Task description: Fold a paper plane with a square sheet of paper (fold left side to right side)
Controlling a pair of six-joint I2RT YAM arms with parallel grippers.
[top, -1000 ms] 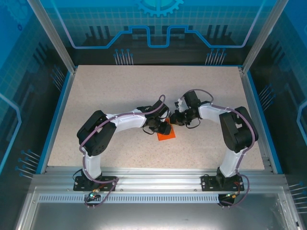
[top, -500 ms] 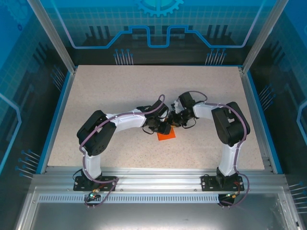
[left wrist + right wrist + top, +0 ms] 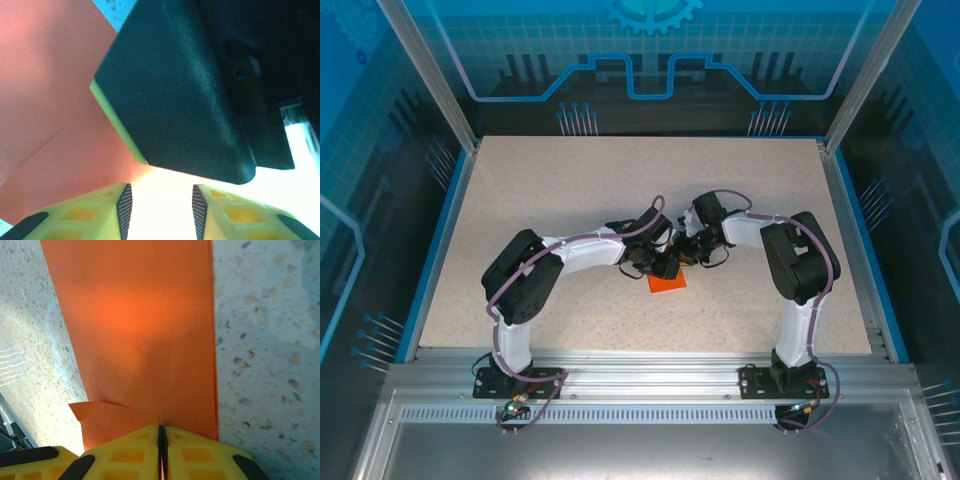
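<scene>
So the thin square sheet of paper (image 3: 140,325) is plain orange-red all over. Flat stone-look table top (image 3: 260,340) is beige with dark and tan speckles. Right gripper (image 3: 162,434) and left gripper (image 3: 161,206) are both bright yellow, the left's ribbed pads (image 3: 125,207) black.

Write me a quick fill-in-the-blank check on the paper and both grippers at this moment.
1. The paper lying on the table is ___ in colour.
2. The right gripper is ___, its fingers pressed together at the paper's edge.
3. The left gripper is ___, with a clear gap between its fingers.

Missing words: orange; shut; open
</scene>
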